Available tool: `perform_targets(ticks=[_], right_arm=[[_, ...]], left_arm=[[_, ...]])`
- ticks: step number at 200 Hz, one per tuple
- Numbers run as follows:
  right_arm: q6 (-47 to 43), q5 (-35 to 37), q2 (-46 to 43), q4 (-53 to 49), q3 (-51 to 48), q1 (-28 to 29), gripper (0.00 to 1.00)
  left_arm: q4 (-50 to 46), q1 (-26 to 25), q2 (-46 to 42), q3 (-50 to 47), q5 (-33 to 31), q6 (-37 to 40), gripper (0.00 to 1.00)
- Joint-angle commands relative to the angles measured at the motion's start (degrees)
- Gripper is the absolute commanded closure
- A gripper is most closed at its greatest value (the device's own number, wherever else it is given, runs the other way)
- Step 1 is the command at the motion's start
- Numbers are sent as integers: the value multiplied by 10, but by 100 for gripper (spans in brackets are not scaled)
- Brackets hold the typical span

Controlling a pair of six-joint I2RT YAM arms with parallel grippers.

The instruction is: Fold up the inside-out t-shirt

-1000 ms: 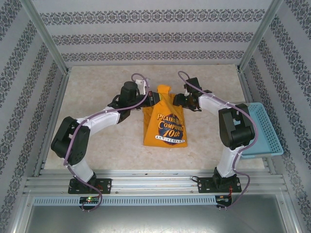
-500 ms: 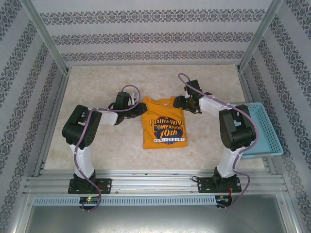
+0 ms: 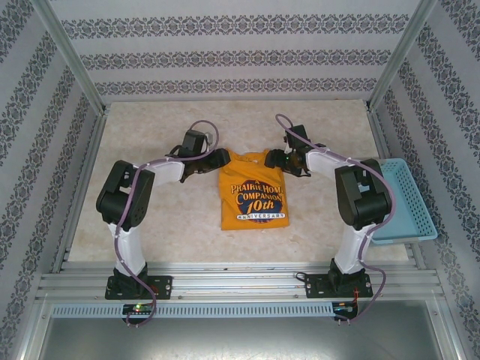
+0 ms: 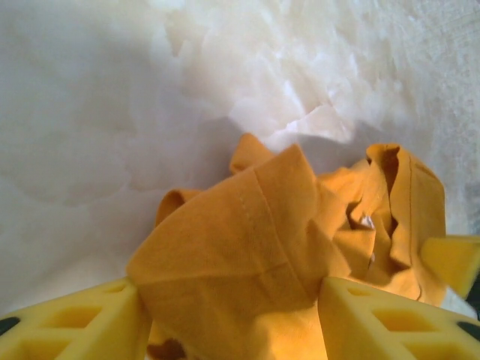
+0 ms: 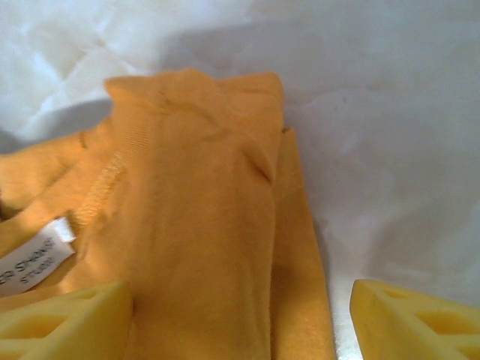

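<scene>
Two yellow, ribbed fingers [image 4: 82,322] of the left gripper [image 3: 223,157] are standing apart in the left wrist view, with a rumpled fold of soft mustard-orange cloth bulging up between them and brushing both; a stitched hem line is running across that fold. The inside-out t-shirt [image 3: 253,196] is lying in the middle of the pale, marbled table [image 3: 150,135], folded into a narrow upright block, its dark blue and white round print [image 3: 255,202] facing up. From above, the left gripper is sitting at the shirt's far left corner and the right gripper [image 3: 276,159] at its far right corner. That view is giving the print and the shirt's outline, while the wrist views are giving the weave and seams. In the right wrist view, the matching yellow fingers [image 5: 412,315] are spread wide, the cloth lying flat and smooth against the left one and bare table showing beside the other; a small white sewn-in tag [image 5: 34,264] with dark lettering is peeking out at the left. A light-blue plastic lattice basket [image 3: 409,202] is resting at the table's right edge, well apart from the shirt.
</scene>
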Motion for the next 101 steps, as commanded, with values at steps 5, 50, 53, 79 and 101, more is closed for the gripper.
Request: perform_targets(ticks=[5,50,53,79,101], right_arm=[[25,4,31,-20,30,5,23],[39,-5,70,-31,61,19,29],[40,-8,71,-31,64,19,30],[39,-27,83,-20,70,25,47],[32,-46,91,-12,82,28,64]], left_arm=[[-56,-13,50,38,-15,16,40],[-110,-36,104,116,-27,34,40],[-111,-37,106,119,-27,34,41],[-102,-40,114,124,-23,33,54],[-79,-41,111,121,-4,31,65]])
